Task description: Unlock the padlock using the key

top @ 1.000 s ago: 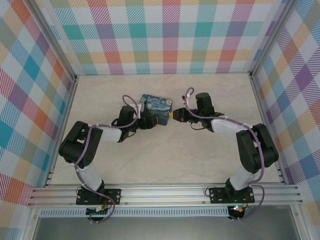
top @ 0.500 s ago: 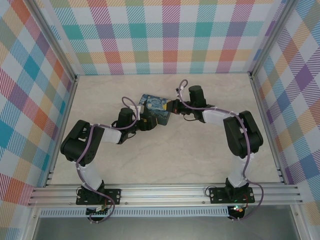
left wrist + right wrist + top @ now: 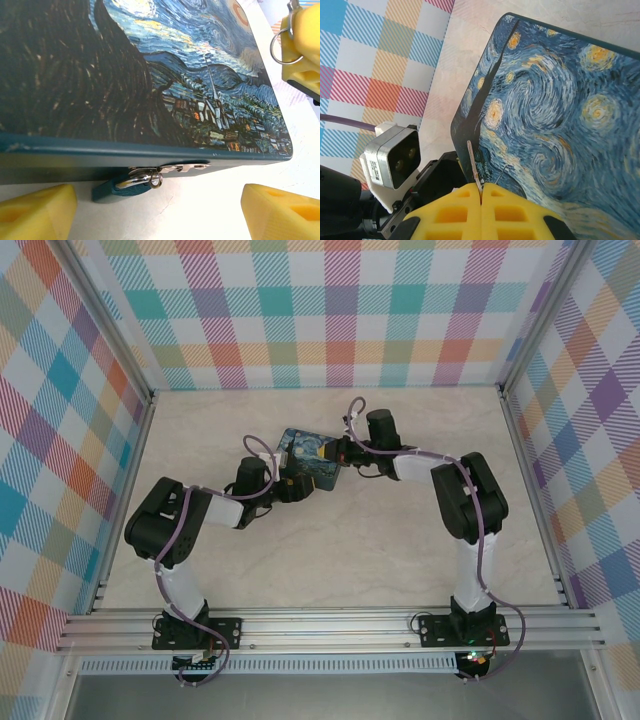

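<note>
The padlock (image 3: 118, 187), a small bluish body with a metal shackle, hangs from the hasp on the front edge of the Starry Night tin (image 3: 150, 75). My left gripper (image 3: 157, 215) is open, its yellow fingertips (image 3: 35, 212) standing either side of the padlock and apart from it. My right gripper (image 3: 481, 187) is shut on the key (image 3: 473, 161), whose thin blade sticks out past the fingertips over the tin lid (image 3: 555, 115). In the top view the right gripper (image 3: 340, 452) hovers at the tin's (image 3: 312, 458) right side and the left gripper (image 3: 290, 487) at its near edge.
The key's ring (image 3: 281, 44) hangs by the right gripper's yellow fingers (image 3: 302, 45) past the tin's far corner. The left wrist camera (image 3: 390, 157) sits to the left of the key. Plaid walls enclose the marble table (image 3: 330, 560); both forearms angle inward toward the tin.
The right arm has swung left, carrying the key from beside the tin's right edge to over the lid. The left gripper has stayed at the tin's near edge.
</note>
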`<act>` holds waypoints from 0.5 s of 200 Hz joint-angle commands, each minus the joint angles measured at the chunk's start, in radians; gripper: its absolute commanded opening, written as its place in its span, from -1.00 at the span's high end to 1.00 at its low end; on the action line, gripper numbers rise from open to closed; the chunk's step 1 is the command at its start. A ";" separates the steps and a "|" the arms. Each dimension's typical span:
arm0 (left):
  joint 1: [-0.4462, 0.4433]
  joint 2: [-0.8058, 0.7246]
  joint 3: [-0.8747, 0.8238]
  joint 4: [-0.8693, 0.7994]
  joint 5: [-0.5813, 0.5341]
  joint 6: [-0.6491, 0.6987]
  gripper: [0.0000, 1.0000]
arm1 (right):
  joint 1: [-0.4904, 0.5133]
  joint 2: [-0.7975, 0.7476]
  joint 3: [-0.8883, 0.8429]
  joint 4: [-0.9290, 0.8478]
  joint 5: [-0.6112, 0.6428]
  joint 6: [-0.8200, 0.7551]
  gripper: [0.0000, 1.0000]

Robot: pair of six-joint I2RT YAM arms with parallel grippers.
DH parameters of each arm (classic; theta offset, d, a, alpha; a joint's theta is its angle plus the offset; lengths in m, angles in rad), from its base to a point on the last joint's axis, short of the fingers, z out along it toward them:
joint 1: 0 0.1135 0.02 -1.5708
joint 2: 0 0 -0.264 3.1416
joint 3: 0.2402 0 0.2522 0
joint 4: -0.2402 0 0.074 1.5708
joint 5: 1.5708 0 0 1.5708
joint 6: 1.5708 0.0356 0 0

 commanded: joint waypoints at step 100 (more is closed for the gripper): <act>0.008 0.095 0.028 0.086 0.092 -0.045 -0.50 | 0.021 0.031 -0.002 -0.194 0.063 -0.073 0.93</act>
